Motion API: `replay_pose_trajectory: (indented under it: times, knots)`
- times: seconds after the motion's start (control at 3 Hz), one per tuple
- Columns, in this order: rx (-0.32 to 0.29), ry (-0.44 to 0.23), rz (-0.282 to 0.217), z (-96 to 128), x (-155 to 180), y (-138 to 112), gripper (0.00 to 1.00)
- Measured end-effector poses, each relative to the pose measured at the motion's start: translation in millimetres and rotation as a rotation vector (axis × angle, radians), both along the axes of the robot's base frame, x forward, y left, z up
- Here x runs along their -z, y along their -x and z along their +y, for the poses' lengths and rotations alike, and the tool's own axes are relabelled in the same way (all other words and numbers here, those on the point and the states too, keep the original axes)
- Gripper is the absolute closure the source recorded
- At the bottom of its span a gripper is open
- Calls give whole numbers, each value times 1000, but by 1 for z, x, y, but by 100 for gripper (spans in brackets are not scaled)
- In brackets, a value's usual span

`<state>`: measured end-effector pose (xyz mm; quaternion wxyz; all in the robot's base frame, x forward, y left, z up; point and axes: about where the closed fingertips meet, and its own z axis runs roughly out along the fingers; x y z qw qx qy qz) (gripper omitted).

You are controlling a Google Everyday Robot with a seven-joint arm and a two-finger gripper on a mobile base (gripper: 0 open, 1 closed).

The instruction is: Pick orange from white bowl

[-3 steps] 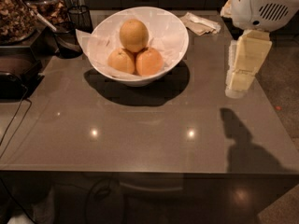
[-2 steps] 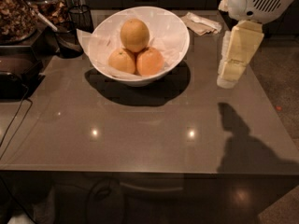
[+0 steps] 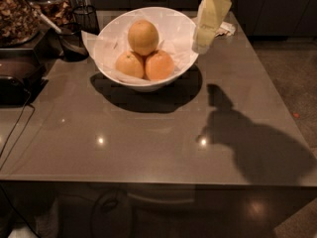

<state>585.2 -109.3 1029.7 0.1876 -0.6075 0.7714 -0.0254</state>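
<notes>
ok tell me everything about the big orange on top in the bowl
The orange is the largest of three, round, pale yellowish-orange with dull skin, whole. It rests on top of two smaller oranges, deeper in colour, inside the white bowl lined with crinkled paper. Nothing else touches it; the claw hangs to its right by the bowl's rim, apart from it.

On table (image 3: 148, 148), bowl (image 3: 148, 85) is set just left of raised gripper (image 3: 201, 43); paper (image 3: 228, 29) is seen just right.
</notes>
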Motion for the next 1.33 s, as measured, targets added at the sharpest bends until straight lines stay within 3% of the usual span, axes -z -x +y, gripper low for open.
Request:
replay_pose_trajectory:
  times: [0.33,0.67,1.0,1.33]
  knots:
    - [-4,-31,-56,9,-14,-13,0]
    - [7,-71,-42,22,-3,-29,0]
    - [-12,-67,39,83,31,-70,0]
    - [-15,-84,8,88,29,-76,0]
